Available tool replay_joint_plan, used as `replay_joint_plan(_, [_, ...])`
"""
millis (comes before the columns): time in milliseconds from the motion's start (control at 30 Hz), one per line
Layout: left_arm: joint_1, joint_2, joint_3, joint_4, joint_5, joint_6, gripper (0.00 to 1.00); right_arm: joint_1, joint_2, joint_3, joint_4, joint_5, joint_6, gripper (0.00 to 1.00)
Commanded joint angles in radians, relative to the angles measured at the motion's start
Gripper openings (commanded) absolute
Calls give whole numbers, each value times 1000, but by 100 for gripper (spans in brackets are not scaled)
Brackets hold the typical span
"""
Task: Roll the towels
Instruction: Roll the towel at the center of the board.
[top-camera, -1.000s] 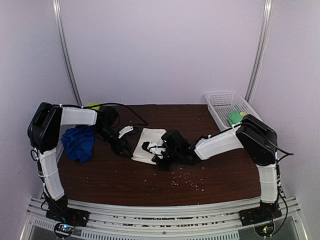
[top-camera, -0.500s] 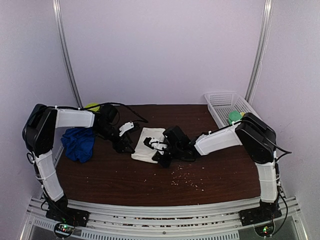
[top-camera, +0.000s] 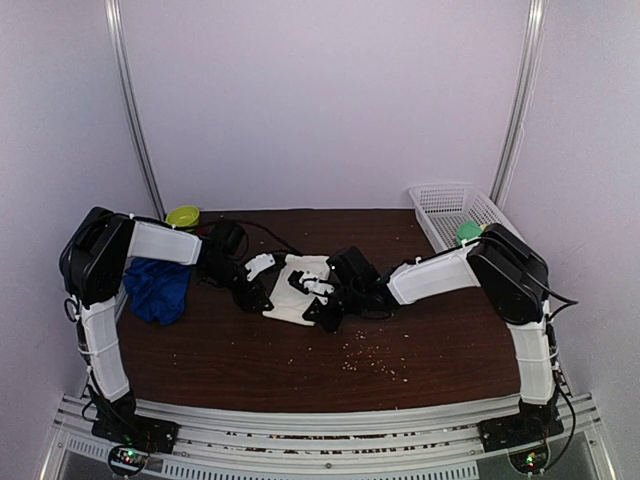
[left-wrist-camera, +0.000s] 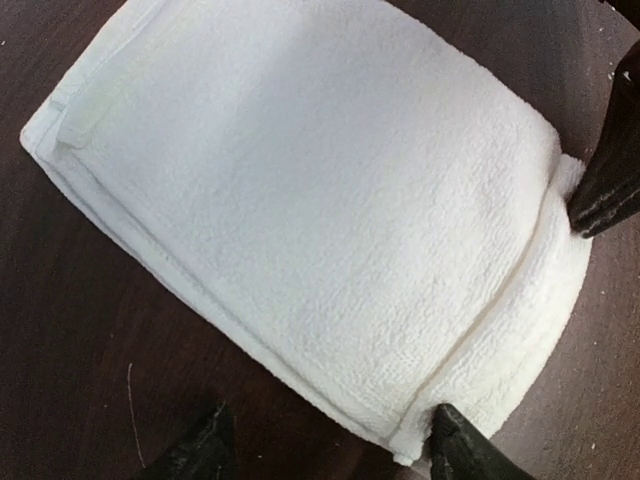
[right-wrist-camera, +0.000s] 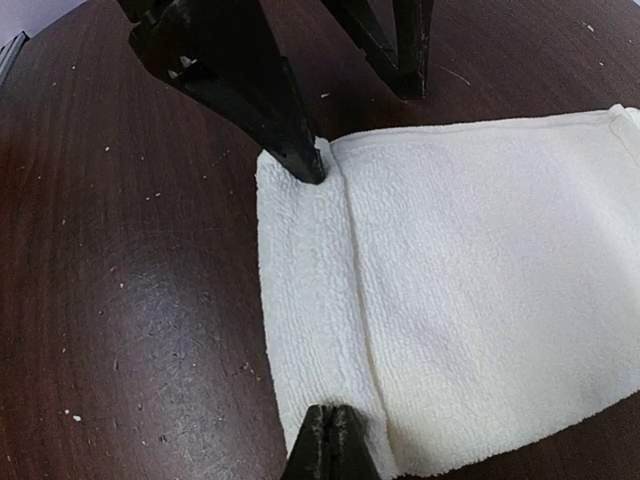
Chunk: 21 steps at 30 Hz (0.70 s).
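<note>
Left arm (top-camera: 160, 242): upper part stands up from its base at the near-left corner, white forearm reaches right and low over the table (top-camera: 300, 370). Blue towel (top-camera: 157, 290) lies crumpled under that forearm at the left edge, untouched. A yellow-green round thing (top-camera: 183, 214) sits behind it at the back.

Left gripper (top-camera: 258, 282) (left-wrist-camera: 328, 430) is spread wide and holds nothing. It sits at the left side of the white towel (top-camera: 285, 298) (left-wrist-camera: 310, 190) (right-wrist-camera: 480, 260). One of its fingers (left-wrist-camera: 455, 450) touches the corner of the turned-over strip; the other is on bare wood beside the cloth.

White towel lies flat at mid-table. Its near end is folded over into one narrow strip.

Right gripper (top-camera: 318, 300) (right-wrist-camera: 335, 425) (left-wrist-camera: 582, 218) is at the strip's other end, opposite the left one. Its tips are pressed together on the cloth edge, and the cloth puckers there.

Right arm (top-camera: 430, 280): elbow high at the right, forearm slanting down and left to the towel.

White mesh basket (top-camera: 440, 195) stands at the back right, well apart, with something green (top-camera: 467, 232) inside. Pale crumbs (top-camera: 365, 360) dot the wood near the right gripper.
</note>
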Motion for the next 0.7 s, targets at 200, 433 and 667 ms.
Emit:
replay_joint_plan(200, [3,32,1,45,-129,-52,69,-16,50,20,-89,-32,25,0])
replay_joint_plan(433, [17,-120,-74,127,-117,-21,78,-36,55,41,-129,-78,56,0])
replay_joint_plan(667, [17,-261,-192,277,-96,156,78,-63,68,81,-172,-142,103,0])
